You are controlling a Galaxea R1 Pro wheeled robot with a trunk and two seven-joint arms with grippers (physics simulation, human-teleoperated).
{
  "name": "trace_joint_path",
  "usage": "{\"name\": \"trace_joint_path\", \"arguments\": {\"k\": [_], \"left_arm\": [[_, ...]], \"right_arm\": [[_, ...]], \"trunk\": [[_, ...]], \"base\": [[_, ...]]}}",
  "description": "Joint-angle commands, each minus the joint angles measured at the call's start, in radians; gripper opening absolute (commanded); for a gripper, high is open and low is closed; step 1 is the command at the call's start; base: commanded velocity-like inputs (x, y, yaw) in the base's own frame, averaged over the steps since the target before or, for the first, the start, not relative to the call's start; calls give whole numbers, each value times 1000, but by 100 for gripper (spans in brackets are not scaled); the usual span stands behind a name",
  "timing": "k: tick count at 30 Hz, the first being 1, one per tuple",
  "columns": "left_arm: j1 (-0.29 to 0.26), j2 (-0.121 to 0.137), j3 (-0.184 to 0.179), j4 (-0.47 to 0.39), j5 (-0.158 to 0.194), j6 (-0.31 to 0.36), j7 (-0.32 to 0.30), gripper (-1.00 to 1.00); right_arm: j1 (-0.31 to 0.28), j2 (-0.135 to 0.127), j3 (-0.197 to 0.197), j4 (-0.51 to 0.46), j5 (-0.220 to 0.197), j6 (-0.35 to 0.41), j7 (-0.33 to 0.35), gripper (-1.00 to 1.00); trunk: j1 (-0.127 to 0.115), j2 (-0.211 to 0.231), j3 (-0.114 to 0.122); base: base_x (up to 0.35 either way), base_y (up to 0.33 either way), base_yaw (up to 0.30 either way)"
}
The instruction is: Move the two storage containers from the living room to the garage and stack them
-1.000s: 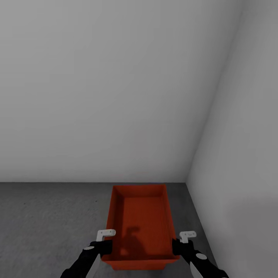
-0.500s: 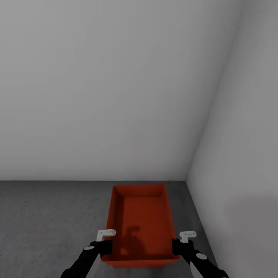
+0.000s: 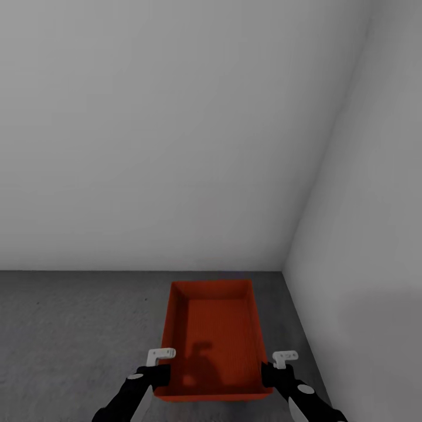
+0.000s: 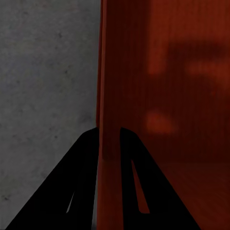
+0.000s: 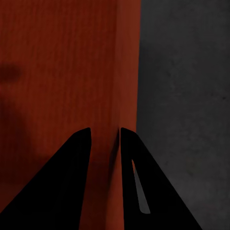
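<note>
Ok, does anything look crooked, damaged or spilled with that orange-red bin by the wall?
Nothing stands out. The orange-red open-top bin looks level, intact and empty, gripped on its side walls by the left gripper and right gripper, over the grey concrete floor.

Storage container [image 3: 214,328]: matt orange-red walls with a fine ribbed texture, plastic-like. Floor [image 3: 76,328]: rough, speckled grey concrete. Walls [image 3: 176,135]: smooth, matt white. Gripper fingers [image 4: 81,191]: matt black, smooth.

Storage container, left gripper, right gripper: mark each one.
storage container [image 3: 214,328], head view, inner bottom.
left gripper [image 4: 109,132], left wrist view, between fingertips at the wall.
right gripper [image 5: 105,130], right wrist view, between fingertips at the wall.
</note>
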Motion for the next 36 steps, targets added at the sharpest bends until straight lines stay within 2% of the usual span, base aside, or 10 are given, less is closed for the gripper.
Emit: {"name": "trace_joint_path", "arguments": {"k": [1, 27, 36], "left_arm": [[-1, 0, -1, -24, 5, 6, 3, -100], [-1, 0, -1, -24, 5, 6, 2, -100], [-1, 2, -1, -24, 5, 6, 2, -100]], "right_arm": [[0, -6, 7, 4, 2, -2, 6, -100], [0, -5, 5, 4, 1, -3, 11, -100], [0, -6, 5, 4, 1, -2, 9, -100]], "trunk": [[0, 0, -1], [0, 0, -2], [0, 0, -13]], "base": [[0, 0, 0], [0, 0, 0], [0, 0, 0]]}}
